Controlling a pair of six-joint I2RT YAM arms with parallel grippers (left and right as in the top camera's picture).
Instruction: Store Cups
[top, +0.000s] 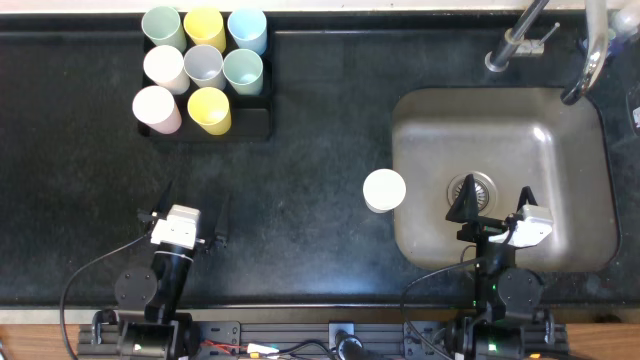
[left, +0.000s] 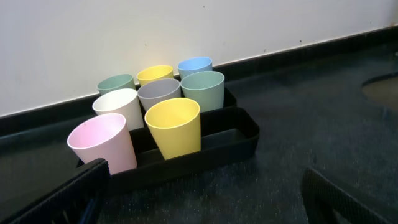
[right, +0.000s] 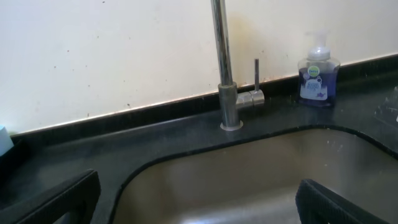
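A black tray (top: 256, 122) at the back left of the counter holds several cups: green, yellow and blue in the far row, white, grey (top: 204, 65) and green in the middle, pink (top: 157, 108) and yellow (top: 209, 110) in front. Its front right slot (left: 231, 133) is bare. A lone white cup (top: 384, 190) stands on the counter by the sink's left rim. My left gripper (top: 188, 205) is open, well in front of the tray (left: 249, 134), holding nothing. My right gripper (top: 490, 203) is open over the sink basin, right of the white cup.
The steel sink (top: 420, 110) fills the right side, with its drain (top: 471, 187) just ahead of my right gripper. A faucet (right: 227, 93) and a soap bottle (right: 318, 78) stand behind it. Dark counter (top: 300, 190) lies between tray and sink.
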